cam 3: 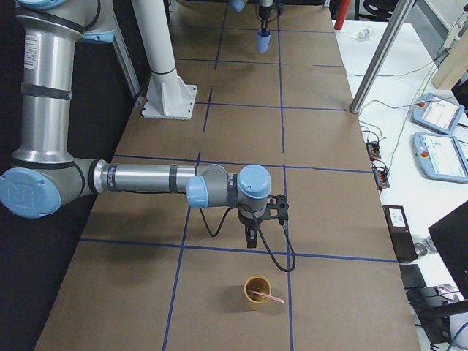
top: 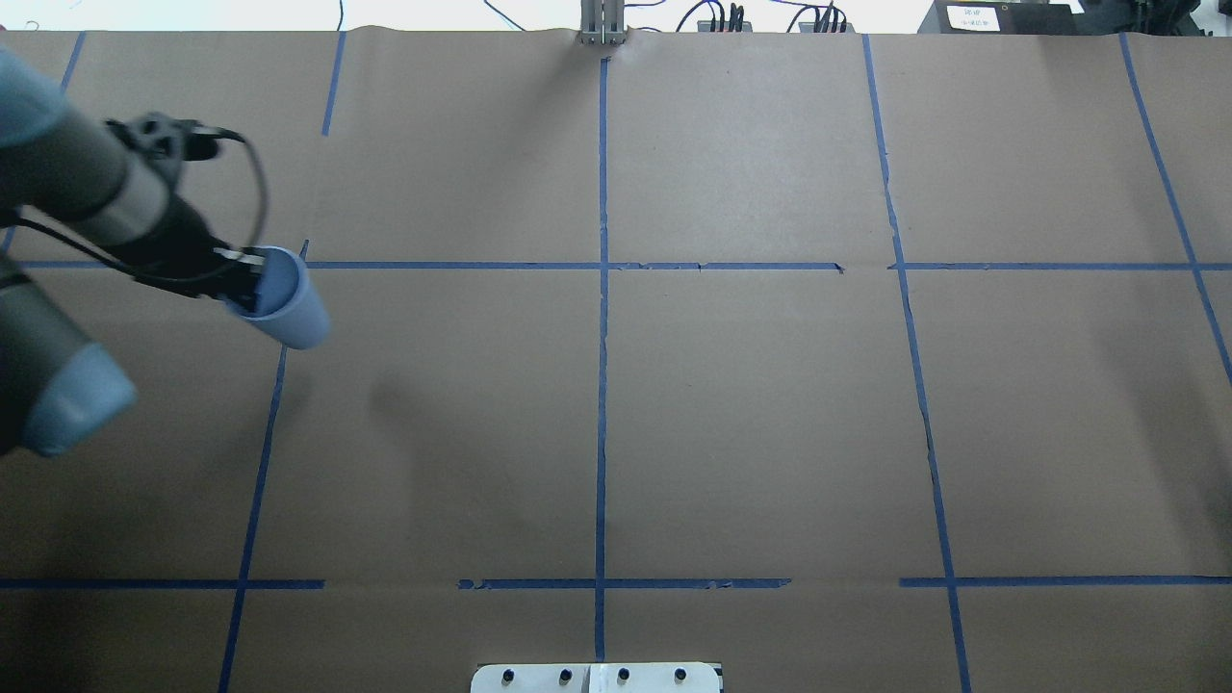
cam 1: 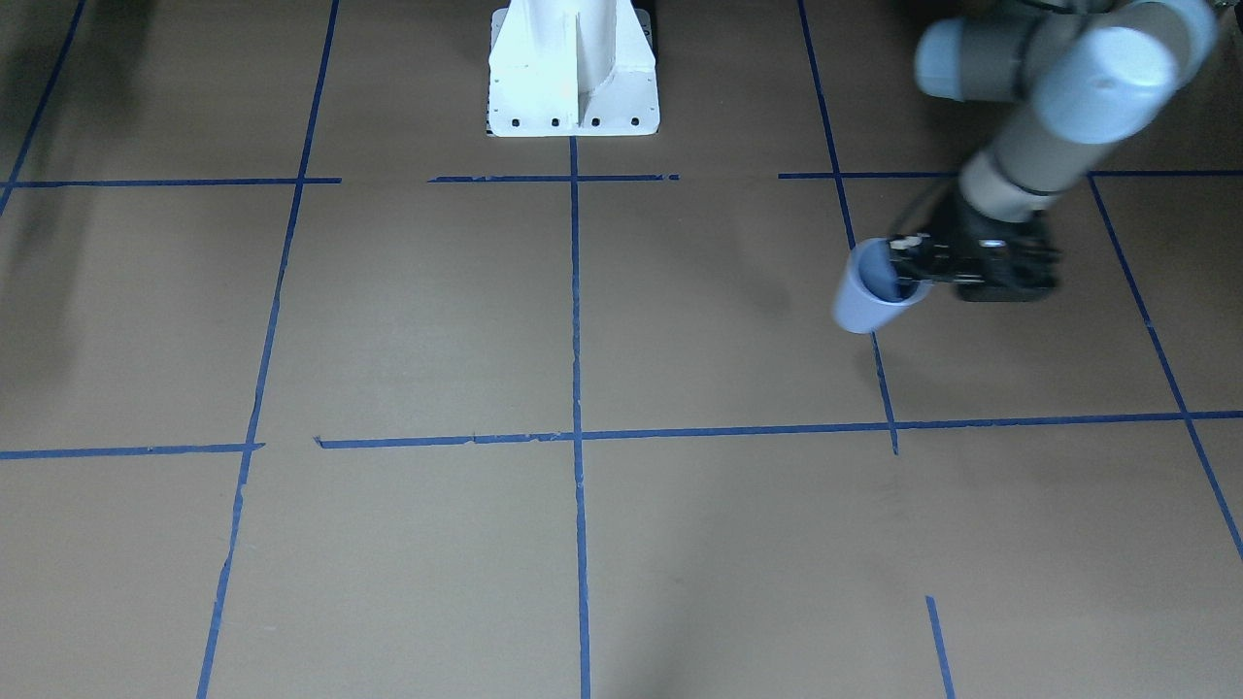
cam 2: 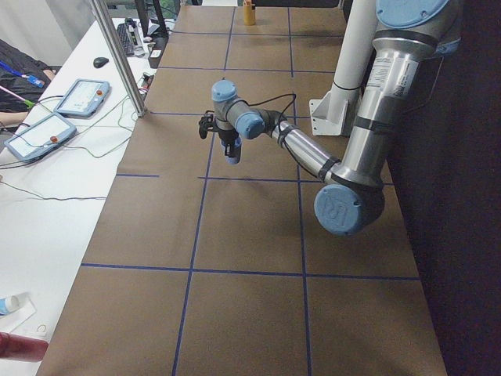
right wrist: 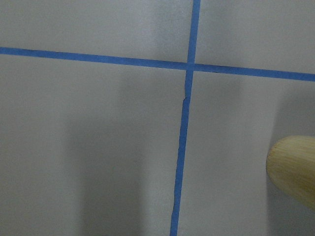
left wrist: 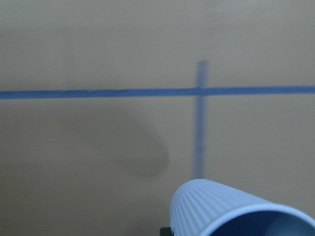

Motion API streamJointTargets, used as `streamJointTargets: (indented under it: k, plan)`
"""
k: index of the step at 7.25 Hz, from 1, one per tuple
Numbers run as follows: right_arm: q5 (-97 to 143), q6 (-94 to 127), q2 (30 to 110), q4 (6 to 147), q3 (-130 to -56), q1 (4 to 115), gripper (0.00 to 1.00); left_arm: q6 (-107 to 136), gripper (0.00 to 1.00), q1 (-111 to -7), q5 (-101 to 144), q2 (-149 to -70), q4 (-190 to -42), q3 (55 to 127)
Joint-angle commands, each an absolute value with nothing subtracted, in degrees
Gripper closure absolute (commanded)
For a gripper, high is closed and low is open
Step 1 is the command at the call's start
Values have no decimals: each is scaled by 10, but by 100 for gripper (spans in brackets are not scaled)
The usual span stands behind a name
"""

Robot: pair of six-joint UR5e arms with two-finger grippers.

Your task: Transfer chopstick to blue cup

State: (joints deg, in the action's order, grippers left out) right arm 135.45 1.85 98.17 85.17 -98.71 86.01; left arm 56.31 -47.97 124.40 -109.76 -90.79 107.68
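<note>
- The left end effector (cam 1: 911,272) is clamped on the rim of the blue cup (cam 1: 864,299), holding it tilted and clear of the counter (top: 751,423).
- The step in hand looks like bringing the cup over toward the chopstick's side. It would go best with the cup levelled, mouth up. A rim pinch on a light ribbed cup can twist, so a slow, steady carry is wise.
- The chopstick (cam 3: 270,297) is well apart from the blue cup, at the counter's other end. It leans in a tan cup (cam 3: 252,301) with one end poking over the rim.
- The right end effector (cam 3: 251,238) hangs near that tan cup (beside it, not touching). I cannot tell whether its fingers are apart or together.
- The blue cup seems empty, though the left wrist view shows only part of its inside.
</note>
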Motion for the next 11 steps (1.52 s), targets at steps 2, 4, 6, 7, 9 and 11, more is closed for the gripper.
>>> streamJointTargets:
  k: [2,4,6,7,9,11]
  plan:
    - [1354,18,982,852,-984,859,0,780,96,-331,1163,-1307,-896,985]
    - [1354,18,982,852,-984,859,0,797,94,-288,1120,-1342,-898,948]
    - [1354,19,982,852,-984,859,0,797,93,-274,1108,-1341,-900,938]
    - [1354,19,982,852,-984,859,0,795,92,-269,1104,-1340,-900,933]
    - [1354,19,982,852,-984,859,0,794,87,-268,1104,-1340,-907,927]
    - [1354,18,982,852,-983,859,0,793,62,-266,1104,-1339,-917,922]
